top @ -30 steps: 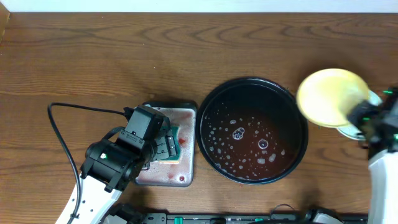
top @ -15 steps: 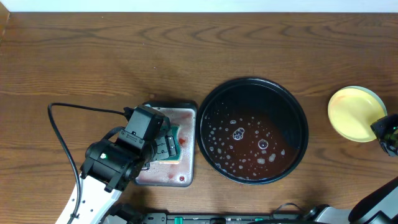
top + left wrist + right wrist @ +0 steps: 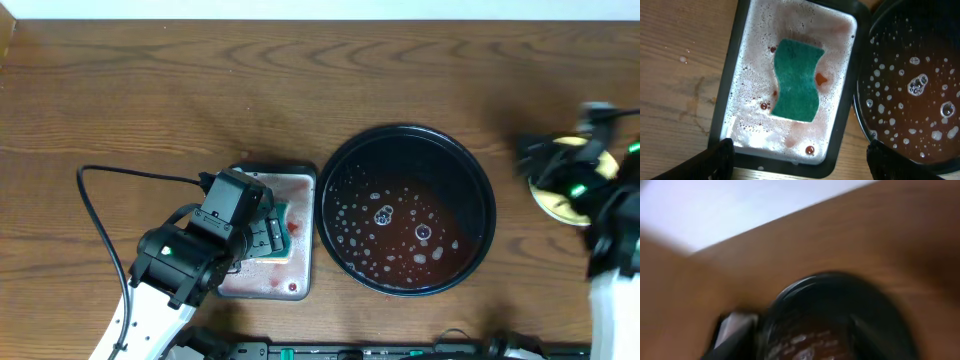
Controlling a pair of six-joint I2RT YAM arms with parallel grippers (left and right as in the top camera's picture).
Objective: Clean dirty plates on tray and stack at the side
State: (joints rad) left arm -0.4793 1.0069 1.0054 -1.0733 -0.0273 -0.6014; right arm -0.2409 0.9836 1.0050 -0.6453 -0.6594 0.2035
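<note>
The black tray holds reddish, foamy water and no plates; it also shows in the lower middle of the blurred right wrist view. One pale yellow plate lies flat on another plate to the right of the tray, mostly covered by my right arm. My right gripper is blurred above the plate's left edge, jaws apart with nothing between them. My left gripper hangs open over the near end of the small grey tray, holding nothing. A teal sponge lies in the foam there.
The grey sponge tray sits directly left of the black tray, nearly touching it. A black cable loops left of my left arm. Bare wood stretches across the back of the table.
The right arm carried the yellow plate right, laid it flat on another plate beside the tray and let go. It has since swung back over the plate. The left arm has not moved.
</note>
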